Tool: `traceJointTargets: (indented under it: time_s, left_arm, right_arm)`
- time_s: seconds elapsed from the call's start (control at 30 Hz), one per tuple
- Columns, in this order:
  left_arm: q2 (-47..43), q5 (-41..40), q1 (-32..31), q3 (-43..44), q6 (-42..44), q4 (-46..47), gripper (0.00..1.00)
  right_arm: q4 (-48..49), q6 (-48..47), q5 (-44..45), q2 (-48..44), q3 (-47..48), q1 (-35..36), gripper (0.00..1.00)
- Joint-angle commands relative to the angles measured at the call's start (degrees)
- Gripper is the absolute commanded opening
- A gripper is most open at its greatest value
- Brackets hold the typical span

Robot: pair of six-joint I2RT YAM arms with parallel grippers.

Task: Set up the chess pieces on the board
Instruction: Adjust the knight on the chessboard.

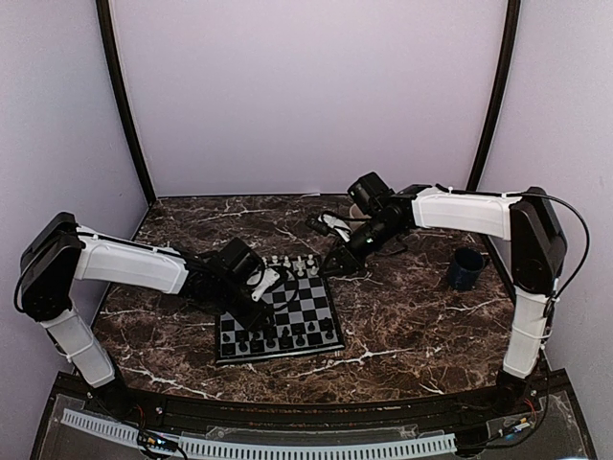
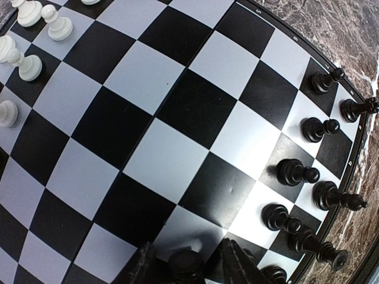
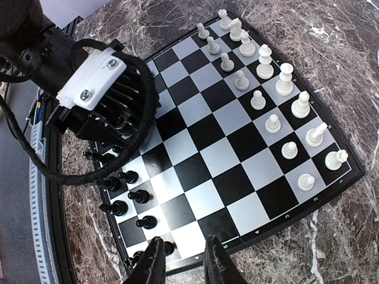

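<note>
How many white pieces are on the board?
16. The white pieces stand in two rows of eight along one edge of the board, opposite the black ones. None seem hidden.

Board (image 3: 204, 131): black and light-grey checks, thin dark border carrying pale edge markings. White pieces (image 3: 284, 80) read cream-white, black pieces (image 2: 293, 173) glossy black with bright highlights. Tabletop (image 1: 412, 316): dark brown marble pattern, white veins throughout; mug (image 1: 465, 269) dark blue; surrounding walls (image 1: 306, 96) plain pale lilac, dark corner strips.
</note>
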Motion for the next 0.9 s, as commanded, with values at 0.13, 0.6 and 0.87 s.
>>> traceJointTargets:
  time_s: [0.13, 0.6, 0.87]
  left_arm:
    - [-3.97, -0.48, -0.20, -2.09, 1.43, -0.41, 0.43]
    - [-3.91, -1.72, -0.20, -2.20, 3.80, -5.40, 0.42]
    - [-3.45, -5.44, -0.20, -1.02, 6.09, -8.61, 0.41]
  right_arm:
    - [-0.60, -0.89, 0.62, 1.30, 1.73, -0.43, 0.25]
    - [-1.24, -1.15, 1.20, 1.87, 2.38, -0.42, 0.25]
    - [-1.33, -1.32, 1.34, 1.69, 2.38, -0.43, 0.25]
